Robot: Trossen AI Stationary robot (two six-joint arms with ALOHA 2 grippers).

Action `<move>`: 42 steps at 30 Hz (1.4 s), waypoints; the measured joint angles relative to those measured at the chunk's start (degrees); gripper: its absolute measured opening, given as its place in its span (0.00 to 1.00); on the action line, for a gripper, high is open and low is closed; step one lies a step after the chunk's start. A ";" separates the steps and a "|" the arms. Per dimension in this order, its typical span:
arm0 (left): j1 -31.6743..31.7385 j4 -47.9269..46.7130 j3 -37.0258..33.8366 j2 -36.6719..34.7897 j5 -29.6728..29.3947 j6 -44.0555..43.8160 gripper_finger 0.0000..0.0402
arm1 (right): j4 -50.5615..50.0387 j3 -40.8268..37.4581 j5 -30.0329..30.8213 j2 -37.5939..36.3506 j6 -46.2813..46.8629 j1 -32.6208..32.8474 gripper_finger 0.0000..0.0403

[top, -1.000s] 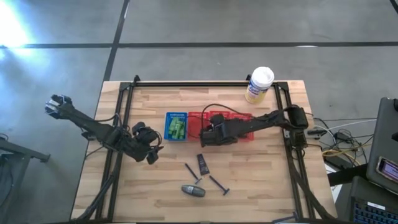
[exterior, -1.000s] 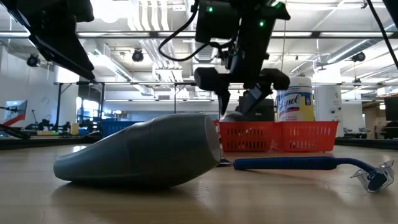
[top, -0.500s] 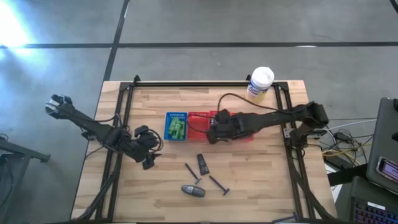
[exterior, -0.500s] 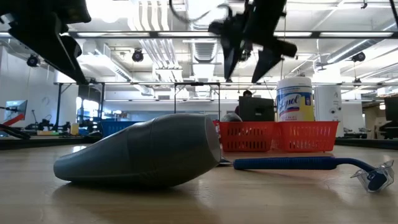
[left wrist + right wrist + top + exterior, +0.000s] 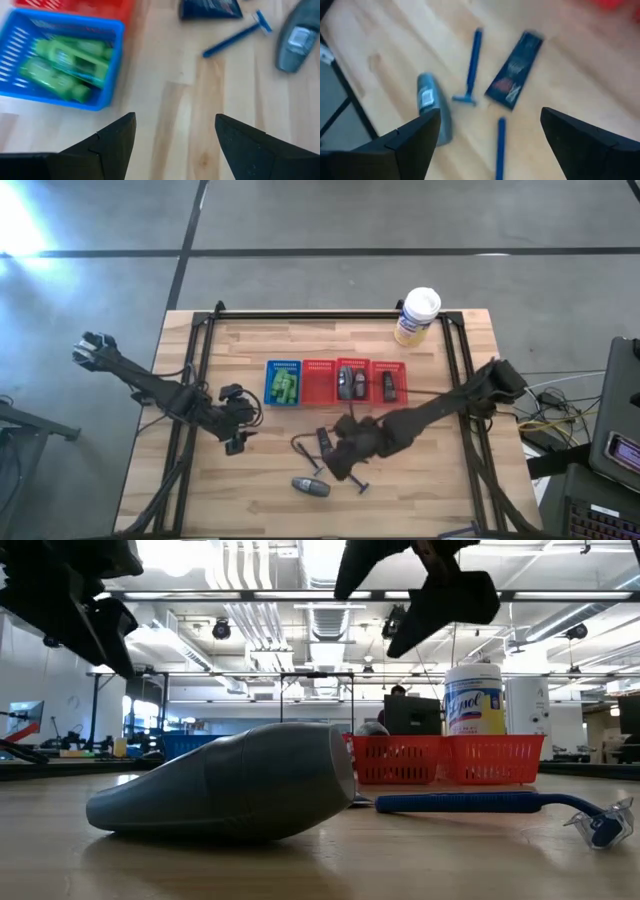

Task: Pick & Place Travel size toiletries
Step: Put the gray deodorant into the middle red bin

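Right gripper (image 5: 343, 458) hangs over the loose toiletries near the table's front, fingers spread wide with nothing between them: a dark flat tube (image 5: 514, 77), two blue razors (image 5: 471, 66) and a grey bottle (image 5: 311, 486). Green tubes (image 5: 65, 67) fill the blue basket (image 5: 112, 62). Left gripper (image 5: 238, 442) waits released beside it.

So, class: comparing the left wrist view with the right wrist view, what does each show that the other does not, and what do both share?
Only the left wrist view shows the blue basket holding green tubes. Only the right wrist view shows a second blue razor. Both show the dark tube, one blue razor, the grey bottle and open fingers: left gripper, right gripper.
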 joint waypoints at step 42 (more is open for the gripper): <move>-2.13 51.46 8.61 47.27 27.37 5.34 0.69 | -23.50 28.99 -0.81 20.78 9.33 16.20 0.72</move>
